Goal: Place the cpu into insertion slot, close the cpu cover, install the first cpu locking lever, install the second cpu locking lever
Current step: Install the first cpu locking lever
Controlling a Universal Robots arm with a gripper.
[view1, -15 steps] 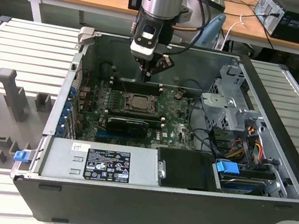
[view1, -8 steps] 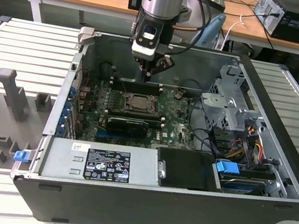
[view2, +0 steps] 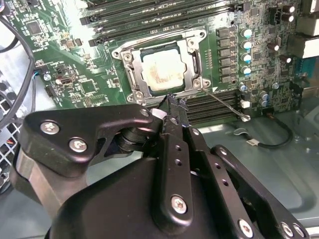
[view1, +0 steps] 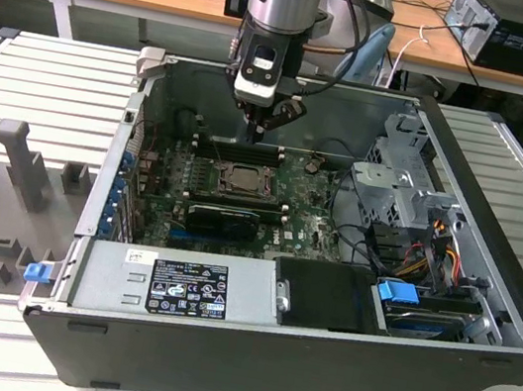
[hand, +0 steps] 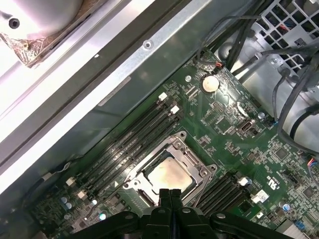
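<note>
In the exterior view the gripper [view1: 255, 136] hangs just above the chip [view1: 241, 178]. In the second wrist view the chip sits in its socket [view2: 124, 54] and the cover [view2: 195, 63] looks down, while one lever [view2: 227, 103] seems unlatched. In the first wrist view the jaws are pressed together, holding nothing.
</note>
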